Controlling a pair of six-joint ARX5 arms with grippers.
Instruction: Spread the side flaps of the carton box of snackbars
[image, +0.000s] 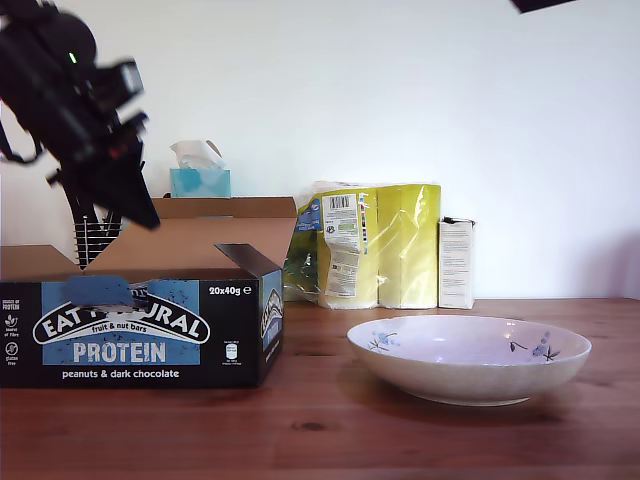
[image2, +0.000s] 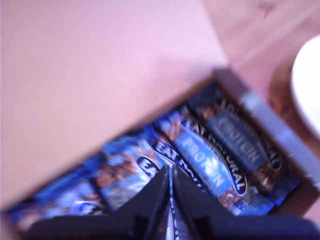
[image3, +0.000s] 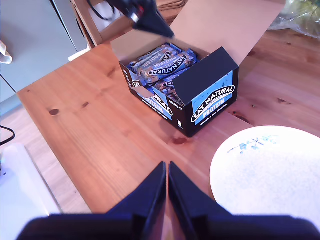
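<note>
The carton box of snackbars (image: 140, 330) lies on the wooden table at the exterior view's left, open, with wrapped bars (image3: 162, 65) showing inside. Its wide brown lid panel (image: 190, 240) is tipped back. One side flap (image: 250, 260), black outside, stands up from the end nearer the bowl (image3: 202, 75). At the other end a brown face (image: 30, 262) slopes outward; it looks like the second side flap. My first gripper (image: 140, 212) hangs shut and empty over the bars (image2: 170, 192) beside the lid. My second gripper (image3: 167, 182) is shut and empty, high above bare table, away from the carton.
A white bowl (image: 470, 358) with a blue pattern sits at the exterior view's right, near the carton. Against the wall stand a yellow pack of rolls (image: 375, 245), a slim white box (image: 456, 263), a teal tissue box (image: 200, 180) and a black wire holder (image: 95, 235). The table edge (image3: 55, 150) shows.
</note>
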